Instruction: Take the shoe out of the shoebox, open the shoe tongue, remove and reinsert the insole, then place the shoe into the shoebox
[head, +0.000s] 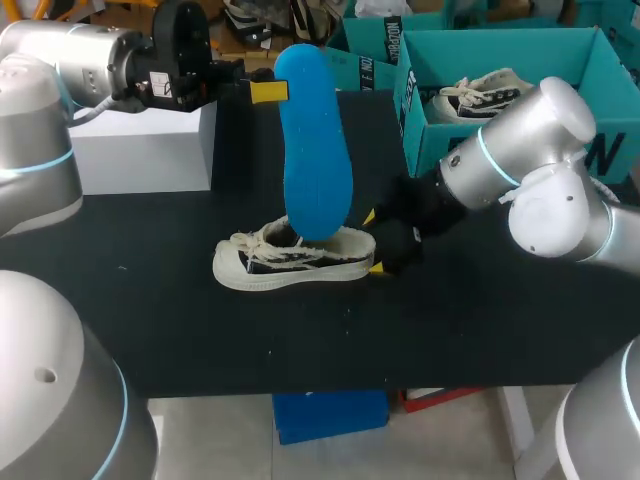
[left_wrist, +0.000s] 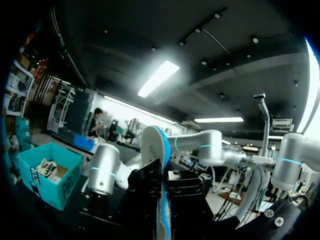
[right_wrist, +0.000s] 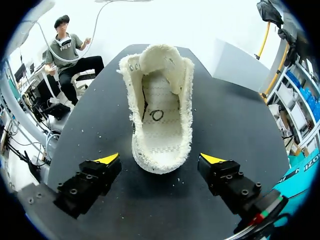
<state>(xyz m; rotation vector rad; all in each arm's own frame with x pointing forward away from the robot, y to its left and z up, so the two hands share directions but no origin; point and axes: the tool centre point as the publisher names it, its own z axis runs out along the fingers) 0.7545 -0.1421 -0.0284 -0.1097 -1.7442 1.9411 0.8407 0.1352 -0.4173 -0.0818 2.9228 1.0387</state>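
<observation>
Left gripper (head: 266, 92): clamped on the blue insole (head: 312, 150) near its upper end. The insole stands upright between the black fingers (left_wrist: 145, 192).
Right gripper (head: 373, 242): spread wide, with the yellow tips either side of the heel and touching nothing.
Cream frayed-edge sneaker (head: 290, 262): on the black table (head: 200, 330), with its toe pointing away from the right gripper.
Teal shoebox (head: 412, 105): behind the right arm, with white lettering on its wall and a second sneaker (head: 482, 96) inside.

This was a robotics lab. Two silver arms, the left arm (head: 60, 50) and the right arm (head: 540, 130), stood at a black table (head: 150, 330). A teal shoebox (head: 520, 55) sat at two o'clock and a white box (head: 140, 150) at ten o'clock.
</observation>
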